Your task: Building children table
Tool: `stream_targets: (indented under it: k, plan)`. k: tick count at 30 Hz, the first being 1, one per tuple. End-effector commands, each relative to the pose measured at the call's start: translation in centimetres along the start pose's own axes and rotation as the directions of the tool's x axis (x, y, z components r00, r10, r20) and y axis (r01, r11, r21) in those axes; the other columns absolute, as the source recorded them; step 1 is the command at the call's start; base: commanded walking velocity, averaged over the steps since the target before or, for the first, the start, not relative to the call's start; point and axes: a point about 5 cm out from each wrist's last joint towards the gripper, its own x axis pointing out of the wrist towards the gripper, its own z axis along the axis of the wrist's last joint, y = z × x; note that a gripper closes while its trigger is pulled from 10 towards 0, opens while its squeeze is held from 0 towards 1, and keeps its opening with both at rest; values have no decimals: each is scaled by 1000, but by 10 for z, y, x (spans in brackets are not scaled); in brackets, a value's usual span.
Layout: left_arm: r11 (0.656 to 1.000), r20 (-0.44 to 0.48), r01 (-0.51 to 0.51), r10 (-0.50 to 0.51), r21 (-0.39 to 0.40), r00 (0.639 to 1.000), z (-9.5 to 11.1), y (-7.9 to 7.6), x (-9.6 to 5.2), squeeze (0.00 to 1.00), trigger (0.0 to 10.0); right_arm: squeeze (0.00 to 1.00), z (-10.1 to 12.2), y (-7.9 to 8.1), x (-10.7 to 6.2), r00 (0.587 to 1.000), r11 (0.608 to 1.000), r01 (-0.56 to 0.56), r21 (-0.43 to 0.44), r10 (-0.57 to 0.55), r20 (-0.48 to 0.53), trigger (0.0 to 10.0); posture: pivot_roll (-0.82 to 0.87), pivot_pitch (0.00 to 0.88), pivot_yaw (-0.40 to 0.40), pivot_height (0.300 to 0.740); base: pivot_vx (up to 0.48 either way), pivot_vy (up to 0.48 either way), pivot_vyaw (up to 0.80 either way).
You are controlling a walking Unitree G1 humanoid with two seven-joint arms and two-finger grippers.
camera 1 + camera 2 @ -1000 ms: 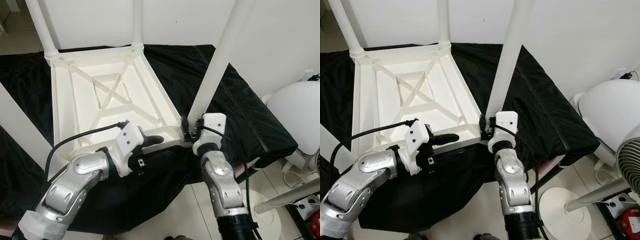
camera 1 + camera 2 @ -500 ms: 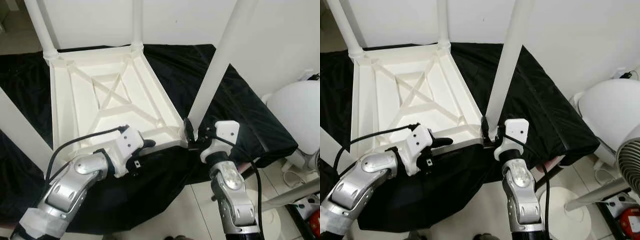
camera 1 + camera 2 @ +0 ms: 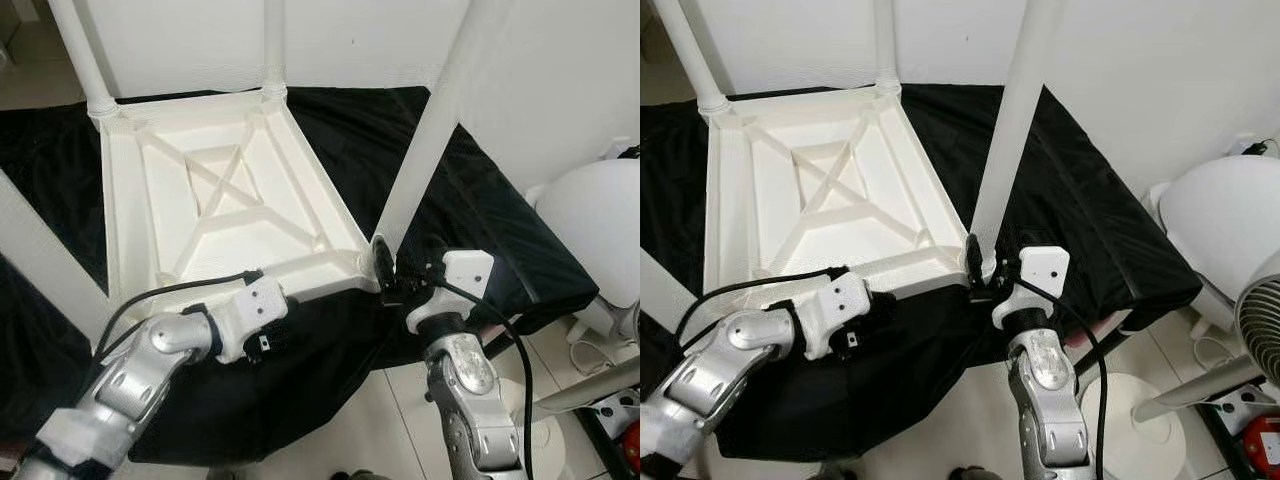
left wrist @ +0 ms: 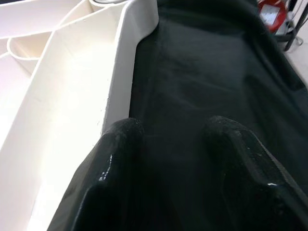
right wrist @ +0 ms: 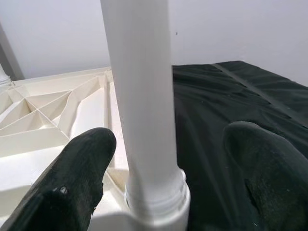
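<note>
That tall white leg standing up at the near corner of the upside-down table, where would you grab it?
Low on the near-corner leg, just above its collar, coming from the front edge of the tabletop. The leg is a smooth upright round tube, so a grip from two opposite sides suits it. The right gripper already has its jaws open on either side.

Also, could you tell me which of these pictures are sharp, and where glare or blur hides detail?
Eye views: sharp and evenly lit; the upturned table ribs read clearly. Left wrist view: the table's edge is washed out to near white, and the black fingers are close and soft. Right wrist view: the leg is fairly crisp, while the fingertips are blurred.
</note>
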Motion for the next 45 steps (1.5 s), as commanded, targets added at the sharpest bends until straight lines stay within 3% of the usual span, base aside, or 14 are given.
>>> stream_targets:
  k: [1, 5, 11, 23, 30, 31, 33, 36, 38, 42, 45]
  plan:
    - [987, -101, -159, 157, -6, 982, -17, 18, -4, 0, 10000, 0, 1, -2, -2, 1000, 1000, 14, 8, -14, 7, 10000, 10, 135, -27, 740, 0, 0, 0]
    - [974, -147, -226, 224, 2, 964, -23, 33, -6, 0, 10000, 0, 2, 0, -1, 1000, 1000, 9, 16, -9, 13, 10000, 8, 134, -22, 740, 0, 0, 0]
    - [972, -180, -234, 237, 37, 955, -29, 46, -17, 0, 10000, 0, 2, 7, 0, 999, 998, -53, 37, 53, 8, 10000, 7, 130, -16, 740, 0, 0, 0]
    - [990, -256, -95, 120, 108, 959, -46, 49, -49, 0, 10000, 0, -5, 17, -2, 987, 987, -155, 37, 156, -27, 10000, 17, 129, -21, 740, 0, 0, 0]
    - [993, -292, -58, 87, 106, 952, -48, 56, -70, 0, 10000, 0, -6, 18, -1, 984, 984, -174, 26, 175, -33, 10000, 23, 128, -27, 740, 0, 0, 0]
    - [995, -219, -55, 73, 84, 973, -36, 57, -70, 0, 10000, 0, -7, 17, 0, 983, 984, -177, 16, 178, -40, 10000, 27, 130, -31, 740, 0, 0, 0]
    - [997, -165, -50, 60, 61, 984, -27, 56, -68, 0, 10000, 0, -8, 16, 0, 982, 983, -183, 9, 183, -48, 10000, 27, 129, -32, 740, 0, 0, 0]
    - [997, -165, -50, 60, 61, 984, -27, 56, -68, 0, 10000, 0, -8, 16, 0, 982, 983, -183, 9, 183, -48, 10000, 27, 129, -32, 740, 0, 0, 0]
    - [1000, -38, -18, 18, 10, 999, -7, 46, -60, 0, 10000, 0, -10, 15, 0, 977, 980, -201, 1, 201, -67, 10000, 24, 130, -35, 740, 0, 0, 0]
    - [995, 172, -9, 27, -104, 985, 27, 39, -52, 0, 10000, 0, -12, 11, -1, 967, 970, -241, -9, 239, -89, 10000, 21, 127, -39, 740, 0, 0, 0]
    - [989, 234, -3, 38, -147, 972, 37, 37, -49, 0, 10000, 0, -13, 7, -1, 963, 966, -256, -37, 251, -98, 10000, 21, 126, -42, 740, 0, 0, 0]
